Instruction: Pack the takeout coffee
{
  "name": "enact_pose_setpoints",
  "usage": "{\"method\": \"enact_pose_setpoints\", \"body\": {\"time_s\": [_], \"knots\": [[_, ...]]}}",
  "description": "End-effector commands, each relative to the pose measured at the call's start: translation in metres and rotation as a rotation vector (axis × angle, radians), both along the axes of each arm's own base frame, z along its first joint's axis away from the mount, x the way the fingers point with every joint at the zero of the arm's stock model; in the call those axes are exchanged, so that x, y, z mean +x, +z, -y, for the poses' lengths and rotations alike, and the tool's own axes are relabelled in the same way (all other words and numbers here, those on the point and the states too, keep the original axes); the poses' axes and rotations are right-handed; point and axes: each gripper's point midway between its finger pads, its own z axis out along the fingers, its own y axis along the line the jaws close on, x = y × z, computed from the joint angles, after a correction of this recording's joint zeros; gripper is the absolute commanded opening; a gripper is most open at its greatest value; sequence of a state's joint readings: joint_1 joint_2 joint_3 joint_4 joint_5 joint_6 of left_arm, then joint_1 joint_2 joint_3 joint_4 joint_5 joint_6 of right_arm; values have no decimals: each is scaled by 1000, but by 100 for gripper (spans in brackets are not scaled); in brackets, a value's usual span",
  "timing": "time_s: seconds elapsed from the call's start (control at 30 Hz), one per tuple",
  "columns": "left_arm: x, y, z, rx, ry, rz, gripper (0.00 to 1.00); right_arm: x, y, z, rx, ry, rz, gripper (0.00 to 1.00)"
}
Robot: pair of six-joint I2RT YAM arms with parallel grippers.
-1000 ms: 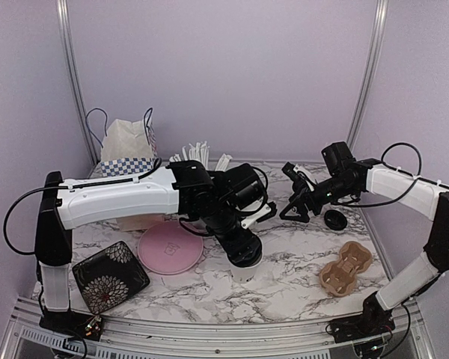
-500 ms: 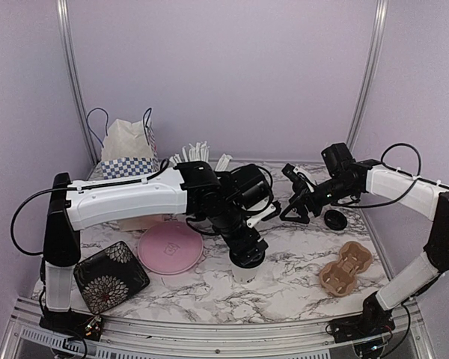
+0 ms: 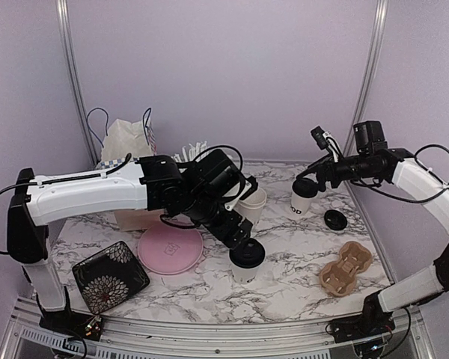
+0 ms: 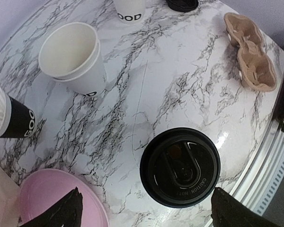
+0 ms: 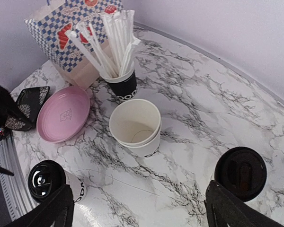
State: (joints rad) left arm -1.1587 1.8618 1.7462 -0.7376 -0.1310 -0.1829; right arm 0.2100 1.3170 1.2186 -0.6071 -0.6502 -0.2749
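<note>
A lidded white "GOOD" cup [image 3: 246,258] stands near the table's front and also shows in the left wrist view [image 4: 180,167]. My left gripper [image 3: 236,226] hovers just above and behind it, open and empty [image 4: 144,213]. A second lidded cup [image 3: 302,197] stands at the right and shows in the right wrist view [image 5: 240,166]. My right gripper [image 3: 316,161] is raised above and behind it, open and empty [image 5: 142,213]. Two stacked lidless cups [image 3: 252,203] stand between them [image 5: 135,125]. A loose black lid [image 3: 334,219] lies at the right.
A brown cardboard cup carrier [image 3: 346,267] lies at the front right. A pink plate [image 3: 170,250] and a black flowered dish [image 3: 110,275] lie at the front left. A black cup of white sticks [image 5: 120,82] and a checked paper bag [image 3: 127,153] stand at the back.
My left gripper has risen and pulled back off the front lidded cup. My right arm has drawn up and back to the right, leaving the right lidded cup standing free.
</note>
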Motion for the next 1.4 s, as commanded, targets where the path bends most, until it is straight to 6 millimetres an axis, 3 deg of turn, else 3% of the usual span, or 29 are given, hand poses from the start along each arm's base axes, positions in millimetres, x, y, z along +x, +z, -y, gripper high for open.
{"method": "enact_pose_setpoints", "body": {"time_s": [0.0, 0.1, 0.27, 0.4, 0.6, 0.8, 1.0, 1.2, 1.3, 1.37], "knots": [[14, 2, -2, -176, 139, -65, 93, -35, -37, -26, 180, 147, -267, 84], [11, -7, 1, -275, 171, -132, 89, -51, -67, -30, 177, 169, -341, 80], [4, -22, 8, -335, 168, -208, 86, -88, -97, -50, 167, 277, -474, 77], [0, -30, 15, -380, 158, -241, 84, -110, -108, -70, 174, 370, -550, 77], [-4, -43, 17, -384, 154, -269, 80, -121, -134, -83, 149, 413, -637, 73], [-12, -58, 13, -357, 148, -308, 75, -135, -142, -96, 163, 517, -676, 64], [-18, -70, 7, -331, 148, -320, 71, -138, -143, -103, 172, 567, -705, 73], [-20, -84, 1, -299, 165, -322, 67, -141, -150, -110, 160, 593, -725, 74], [-20, -91, -3, -281, 173, -322, 67, -137, -153, -112, 159, 588, -732, 71], [-20, -97, -5, -267, 180, -321, 66, -134, -158, -113, 150, 573, -747, 61]]}}
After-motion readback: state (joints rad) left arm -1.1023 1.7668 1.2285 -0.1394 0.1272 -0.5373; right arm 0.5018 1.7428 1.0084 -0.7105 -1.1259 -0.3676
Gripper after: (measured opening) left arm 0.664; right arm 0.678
